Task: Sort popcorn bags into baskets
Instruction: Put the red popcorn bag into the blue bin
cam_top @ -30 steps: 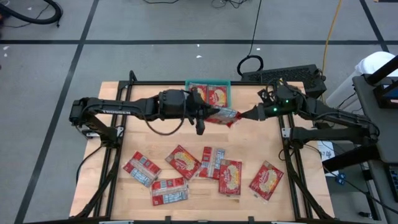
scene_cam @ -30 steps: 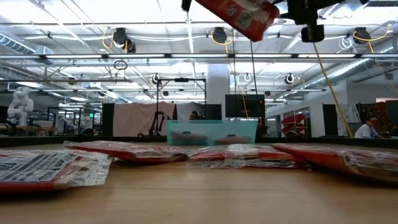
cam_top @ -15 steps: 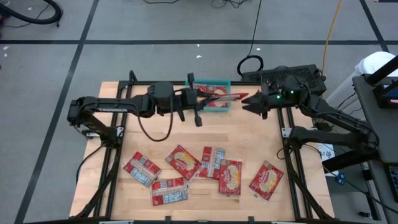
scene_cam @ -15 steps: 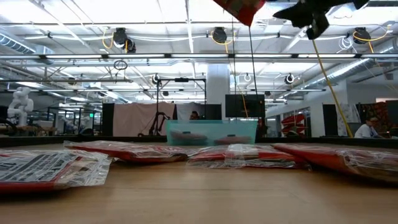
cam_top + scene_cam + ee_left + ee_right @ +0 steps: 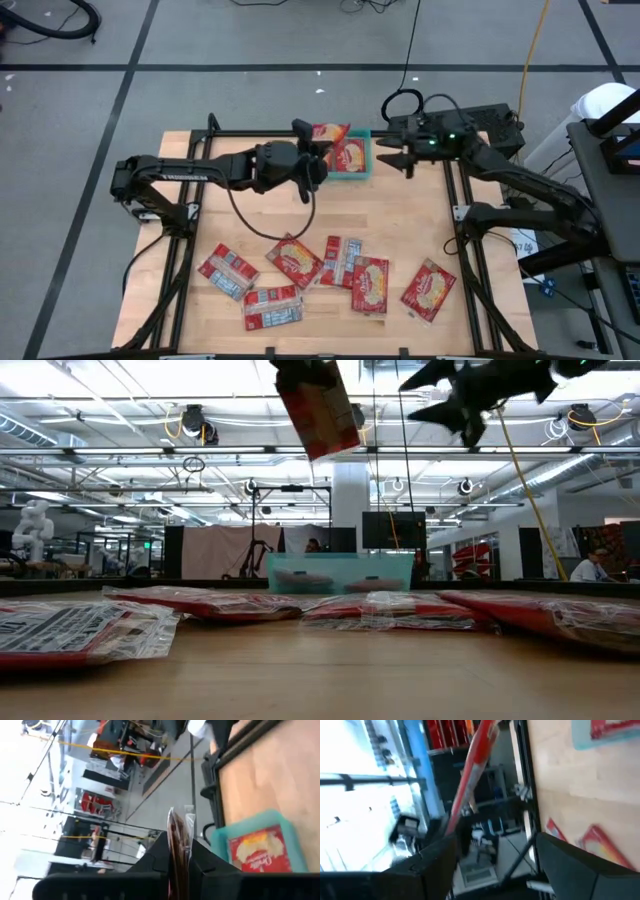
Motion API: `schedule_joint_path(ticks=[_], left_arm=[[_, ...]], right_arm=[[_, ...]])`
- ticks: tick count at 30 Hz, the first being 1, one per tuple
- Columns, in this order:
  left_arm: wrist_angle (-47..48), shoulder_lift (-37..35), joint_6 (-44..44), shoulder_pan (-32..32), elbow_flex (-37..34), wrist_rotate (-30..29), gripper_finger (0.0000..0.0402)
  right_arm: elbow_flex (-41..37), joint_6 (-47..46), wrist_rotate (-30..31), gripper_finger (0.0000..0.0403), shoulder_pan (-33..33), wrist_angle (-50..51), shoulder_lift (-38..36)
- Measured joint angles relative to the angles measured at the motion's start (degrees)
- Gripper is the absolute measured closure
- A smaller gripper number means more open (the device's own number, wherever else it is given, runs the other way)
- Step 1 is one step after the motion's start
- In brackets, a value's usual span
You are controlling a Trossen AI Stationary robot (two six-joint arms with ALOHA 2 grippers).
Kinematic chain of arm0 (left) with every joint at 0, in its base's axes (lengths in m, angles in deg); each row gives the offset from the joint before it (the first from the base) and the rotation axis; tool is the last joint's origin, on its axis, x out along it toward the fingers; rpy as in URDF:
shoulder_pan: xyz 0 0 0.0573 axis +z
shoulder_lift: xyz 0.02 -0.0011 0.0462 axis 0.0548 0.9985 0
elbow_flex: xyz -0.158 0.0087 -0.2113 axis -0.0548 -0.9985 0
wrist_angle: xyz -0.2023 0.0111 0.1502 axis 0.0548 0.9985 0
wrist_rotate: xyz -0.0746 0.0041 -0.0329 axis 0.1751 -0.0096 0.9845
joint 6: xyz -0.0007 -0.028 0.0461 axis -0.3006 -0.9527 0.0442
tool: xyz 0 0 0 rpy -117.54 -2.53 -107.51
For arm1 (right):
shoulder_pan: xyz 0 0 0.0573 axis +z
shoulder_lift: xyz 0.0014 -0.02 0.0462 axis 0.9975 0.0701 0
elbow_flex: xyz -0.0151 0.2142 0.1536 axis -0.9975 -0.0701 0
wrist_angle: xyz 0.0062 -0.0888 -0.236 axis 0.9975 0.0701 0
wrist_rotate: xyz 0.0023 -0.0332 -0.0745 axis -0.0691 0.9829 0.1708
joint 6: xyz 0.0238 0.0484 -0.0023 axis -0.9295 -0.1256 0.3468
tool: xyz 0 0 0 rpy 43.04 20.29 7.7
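Above the teal basket [image 5: 352, 170], my left end effector [image 5: 312, 152] pinches one popcorn bag [image 5: 328, 133] by its edge, hanging over the rim. My right end effector [image 5: 388, 157] stands wide open and empty beside it. If I let go off-centre, the bag may catch the wall and slide onto the bench [image 5: 400, 230].

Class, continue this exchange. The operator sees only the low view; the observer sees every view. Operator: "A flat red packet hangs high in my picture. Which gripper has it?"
Observer: The left gripper, shut on the edge of that flat red popcorn packet.
Operator: Is it above the shallow teal plastic tray?
Observer: Yes. From above, it overlaps the tray's left part.
Operator: Where is the other gripper?
Observer: The right gripper is open and empty, just off the tray's right side.
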Motion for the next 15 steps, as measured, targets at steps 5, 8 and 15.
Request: schedule_joint_path(ticks=[5, 8, 15], left_arm=[[0.40, 0.98, 1.67, -0.77, 0.00, -0.39, 0.0370], [0.73, 1.74, 2.03, -1.67, -0.02, -0.43, 0.0367], [1.20, 1.67, 3.48, -2.69, -0.04, -0.44, 0.0380]], right_arm=[[-1.84, -5.90, 4.58, 0.0133, 0.96, -16.63, 8.87], [-1.84, -8.99, 4.84, 0.0135, 1.95, -25.28, 14.44], [-1.88, -12.85, 4.82, 0.0135, 5.75, -36.29, 24.67]])
